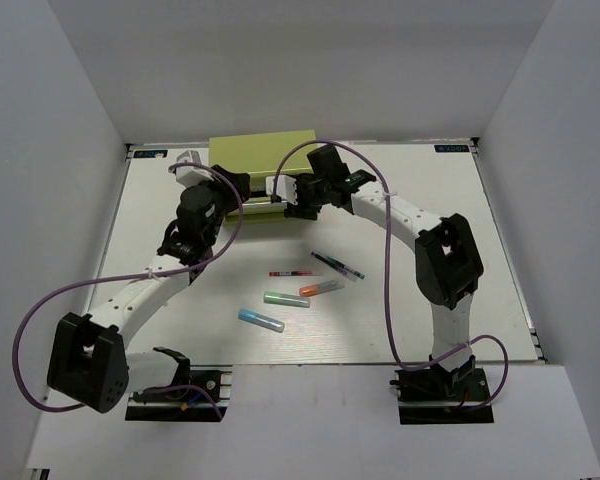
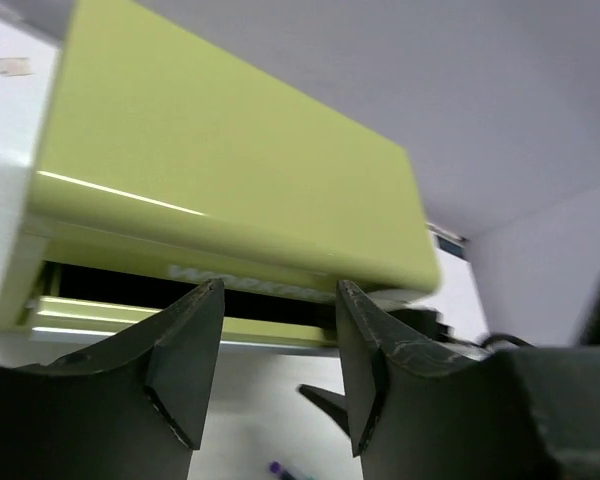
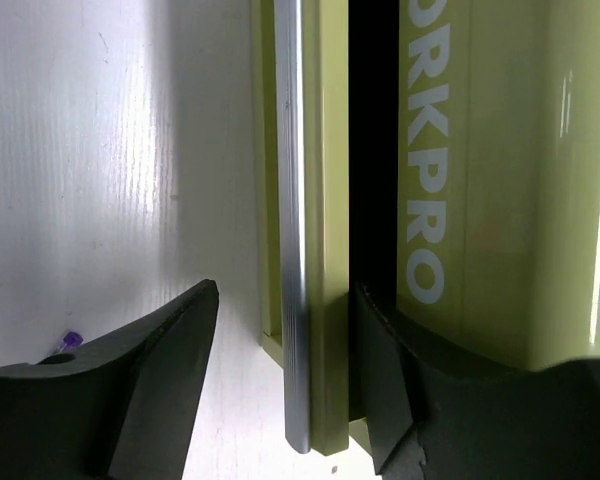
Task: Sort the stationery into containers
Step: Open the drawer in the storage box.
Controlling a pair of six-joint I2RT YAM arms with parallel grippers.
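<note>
**both grippers at the open drawer, 6 pens still on the table**

the olive-green metal chest (image 1: 260, 150) sits at the far side of the white table (image 1: 430, 220). a front drawer (image 1: 255, 215) stands a little way out from its body, with a dark gap showing behind the drawer front.

the left gripper (image 1: 238, 187) is just in front of the chest, toward its left half. in the left wrist view its fingers (image 2: 185, 370) are spread apart with nothing between them. past them are the chest's glossy top (image 2: 230, 180) and the open drawer (image 2: 110, 315).

the right gripper (image 1: 292, 195) is at the chest's front, toward its right half. in the right wrist view its jaws are wide and straddle the drawer front (image 3: 330, 200). one finger (image 3: 390, 380) reaches into the gap behind the drawer front. the other (image 3: 160, 380) stands clear of the silver handle bar (image 3: 292, 250). white lettering (image 3: 425, 160) runs along the chest's face (image 3: 480, 200).

all the stationery lies on the table in front of the chest, well apart from it and outside the drawer:
- the thin red pen (image 1: 295, 273) and the two dark pens side by side (image 1: 337, 266) are nearest the chest.
- the orange marker (image 1: 322, 288) and the green marker (image 1: 287, 299) are a little farther from it.
- the blue marker (image 1: 261, 319) is farthest from it.
</note>
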